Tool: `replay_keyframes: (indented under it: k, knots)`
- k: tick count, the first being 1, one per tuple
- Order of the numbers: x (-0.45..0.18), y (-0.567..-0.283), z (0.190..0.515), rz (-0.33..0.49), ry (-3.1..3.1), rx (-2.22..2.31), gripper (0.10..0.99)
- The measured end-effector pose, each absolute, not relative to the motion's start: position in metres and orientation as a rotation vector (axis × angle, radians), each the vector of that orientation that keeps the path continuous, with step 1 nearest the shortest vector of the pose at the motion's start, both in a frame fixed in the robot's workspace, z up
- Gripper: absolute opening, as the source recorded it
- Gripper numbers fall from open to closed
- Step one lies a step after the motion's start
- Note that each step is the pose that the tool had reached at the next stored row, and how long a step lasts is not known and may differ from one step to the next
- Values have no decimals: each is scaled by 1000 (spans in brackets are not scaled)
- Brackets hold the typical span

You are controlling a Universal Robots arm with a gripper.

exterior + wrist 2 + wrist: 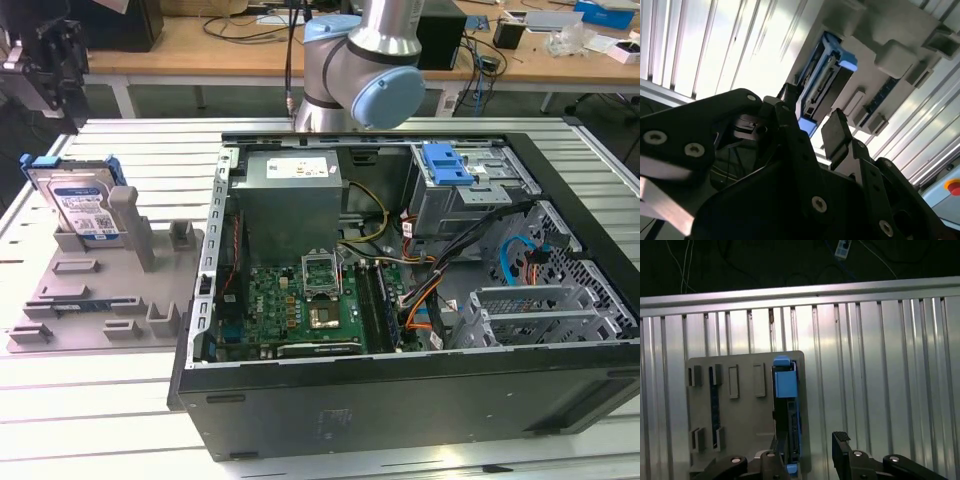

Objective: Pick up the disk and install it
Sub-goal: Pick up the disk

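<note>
Exterior view puts my pincer (50, 95) over the ribbed aluminium table (120, 140) at that view's left, above the disk (85, 205) and apart from it. The disk stands on edge in a slot of a grey holding tray (100, 290), label facing the camera, with its blue bracket showing at the top corners. On the exterior view's right lies an open computer case (400, 400), its green motherboard (300, 300), grey power-supply box (290, 190) and a blue caddy (447, 165) exposed. In the second wrist view my pincer (812, 132) is spread wide and holds nothing, and the disk (822, 85) shows edge-on beyond the gap. In the first wrist view my pincer (810, 460) sits at the near end of the disk (786, 405). One fingertip (842, 447) stands well to the side of it over bare table.
</note>
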State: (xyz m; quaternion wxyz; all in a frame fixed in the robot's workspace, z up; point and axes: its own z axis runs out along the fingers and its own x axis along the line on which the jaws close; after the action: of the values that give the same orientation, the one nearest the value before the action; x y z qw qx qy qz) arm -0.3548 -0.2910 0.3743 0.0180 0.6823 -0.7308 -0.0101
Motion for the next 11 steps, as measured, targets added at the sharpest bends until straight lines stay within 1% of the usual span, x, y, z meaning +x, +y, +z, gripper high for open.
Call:
replay_keyframes:
  k: [8, 11]
  knots:
    - [-388, -287, 373, -20, -2258, 2120, 482]
    - [-391, -287, 371, -20, -2258, 2120, 482]
